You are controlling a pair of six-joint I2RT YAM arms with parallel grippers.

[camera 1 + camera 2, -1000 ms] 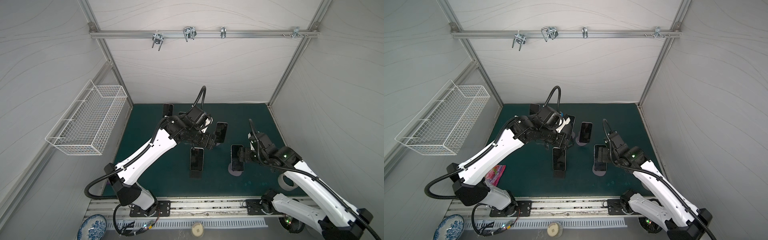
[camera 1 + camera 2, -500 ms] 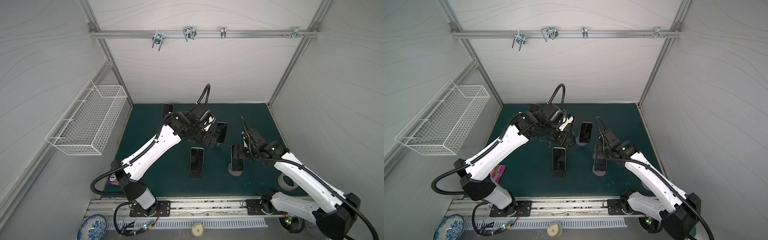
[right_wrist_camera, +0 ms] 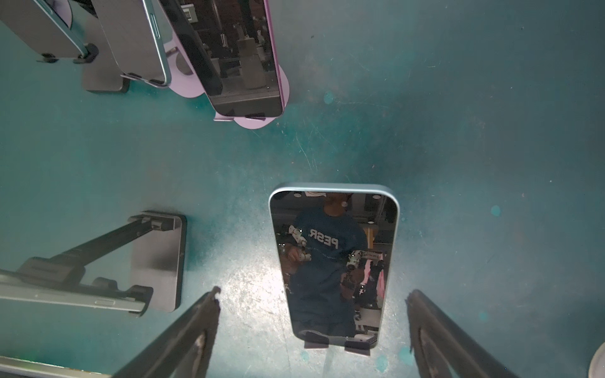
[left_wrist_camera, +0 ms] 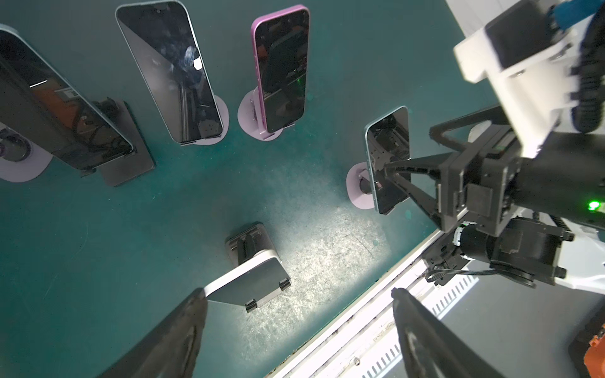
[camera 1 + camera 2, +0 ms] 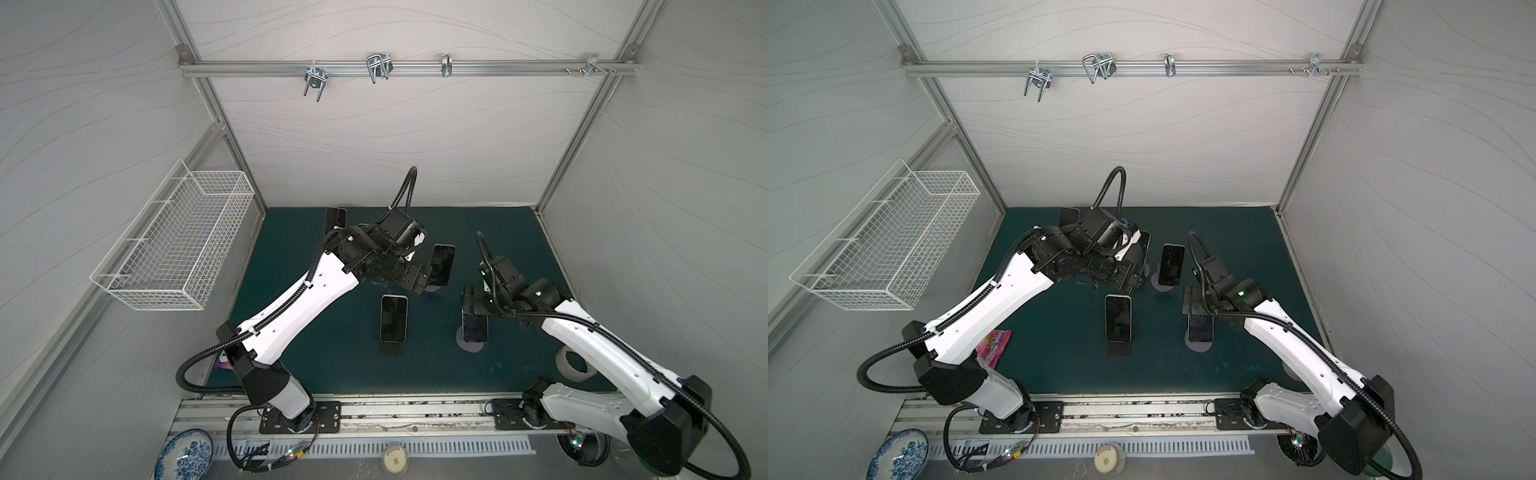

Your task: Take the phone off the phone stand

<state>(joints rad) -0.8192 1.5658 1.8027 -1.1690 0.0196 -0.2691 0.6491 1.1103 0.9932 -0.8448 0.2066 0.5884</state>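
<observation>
Several dark-screened phones lean on stands on the green mat. The front right one, a blue-edged phone (image 3: 334, 261) (image 5: 473, 328) (image 5: 1200, 328), rests on a lilac phone stand (image 5: 469, 345). My right gripper (image 3: 312, 293) (image 5: 471, 304) hangs open just above its top end, with one finger on each side and neither touching. The left wrist view shows the same gripper (image 4: 389, 176) against that phone (image 4: 388, 157). My left gripper (image 4: 298, 296) (image 5: 419, 280) is open and empty. It hovers behind the white-edged middle phone (image 4: 248, 281) (image 5: 394, 318) and beside a back phone (image 5: 442, 264).
A pink-edged phone (image 4: 283, 65) and other phones (image 4: 170, 72) stand on lilac and black stands nearby. A wire basket (image 5: 178, 241) hangs on the left wall. A tape roll (image 5: 575, 365) lies front right, a pink packet (image 5: 994, 347) front left, a blue plate (image 5: 183, 453) beyond the rail.
My right arm has swung left and back, bringing its gripper over the front right phone with the jaws spread wider. The left arm has reached slightly further back.
</observation>
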